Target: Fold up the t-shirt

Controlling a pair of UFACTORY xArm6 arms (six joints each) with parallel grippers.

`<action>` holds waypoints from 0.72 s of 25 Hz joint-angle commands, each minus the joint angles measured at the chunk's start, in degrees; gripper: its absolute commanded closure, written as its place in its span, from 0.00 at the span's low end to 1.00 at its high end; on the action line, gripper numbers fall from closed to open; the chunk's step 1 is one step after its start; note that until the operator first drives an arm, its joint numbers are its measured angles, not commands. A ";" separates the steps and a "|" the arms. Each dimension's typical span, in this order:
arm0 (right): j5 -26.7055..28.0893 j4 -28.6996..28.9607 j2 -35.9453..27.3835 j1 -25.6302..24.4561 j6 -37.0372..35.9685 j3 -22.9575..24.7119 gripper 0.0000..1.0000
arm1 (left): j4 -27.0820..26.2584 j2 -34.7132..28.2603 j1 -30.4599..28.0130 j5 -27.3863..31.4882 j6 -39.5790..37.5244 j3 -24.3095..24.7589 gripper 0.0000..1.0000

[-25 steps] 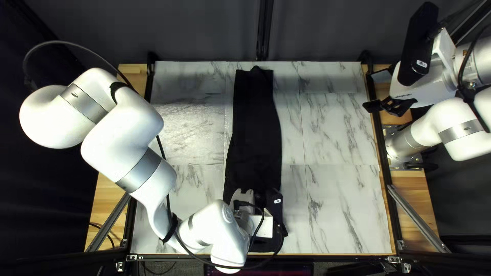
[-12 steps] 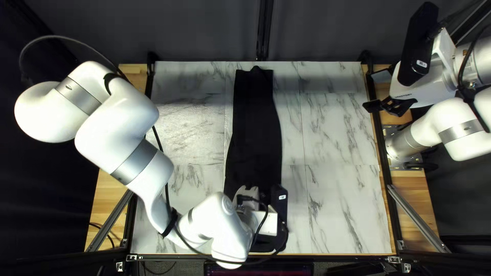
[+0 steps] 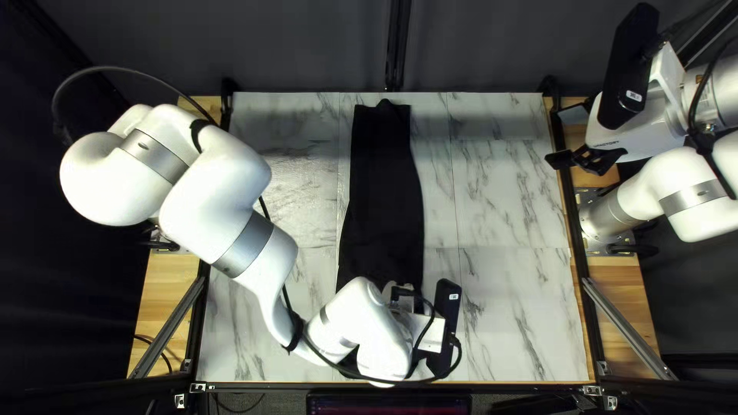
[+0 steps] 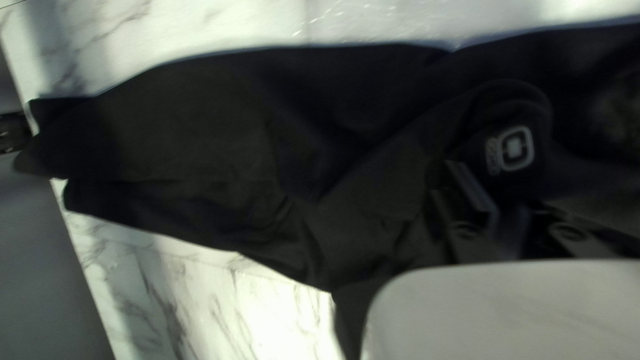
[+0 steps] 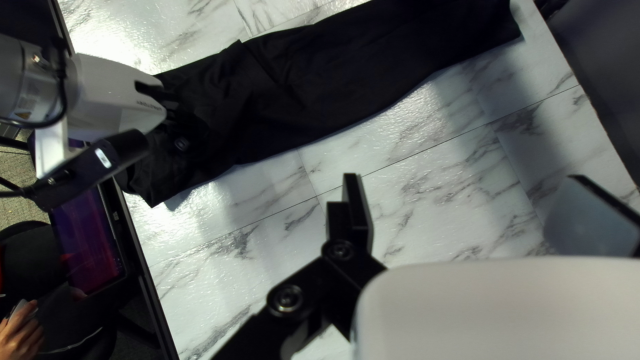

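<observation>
black t-shirt (image 3: pixel 380 200) in a long, narrow strip down my worktop (image 3: pixel 515 200); the lengthwise folds look mostly done, the crosswise ones remain. my left gripper (image 4: pixel 492 190) is at its near end, state unclear; my right gripper (image 5: pixel 465 183) hangs aside, fingers apart.

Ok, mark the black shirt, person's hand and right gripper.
Black shirt (image 3: pixel 383 223): top left view, mid-length.
Person's hand (image 5: pixel 21 336): right wrist view, its middle.
Right gripper (image 5: pixel 465 178): right wrist view, between its fingertips.
</observation>
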 commanded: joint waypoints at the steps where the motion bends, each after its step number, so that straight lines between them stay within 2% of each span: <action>1: 0.00 0.00 0.00 0.00 0.00 0.00 0.00 | 1.75 -6.42 -1.92 -0.92 -7.04 7.70 0.00; 5: 0.00 0.00 0.00 0.00 0.00 0.00 0.00 | 3.45 -6.83 -3.06 -4.11 -11.96 11.21 0.00; 7: 0.00 0.00 0.00 0.00 0.00 0.00 0.00 | 4.29 -7.39 -2.71 -7.78 -12.21 13.65 0.00; 10: 0.00 0.00 0.00 0.00 0.00 0.00 0.00 | 3.30 -8.82 -1.29 -13.87 -7.57 16.59 0.00; 11: 0.00 0.00 0.00 0.00 0.00 0.00 0.00 | 0.73 -8.62 -0.41 -16.72 -1.03 16.76 0.00; 12: 0.00 0.00 0.00 0.00 0.00 0.00 0.00 | -1.41 -7.47 -0.02 -16.14 3.80 15.42 0.00; 18: 0.00 0.00 0.00 0.00 0.00 0.00 0.00 | -1.41 -7.47 -0.02 -16.14 3.80 15.42 0.00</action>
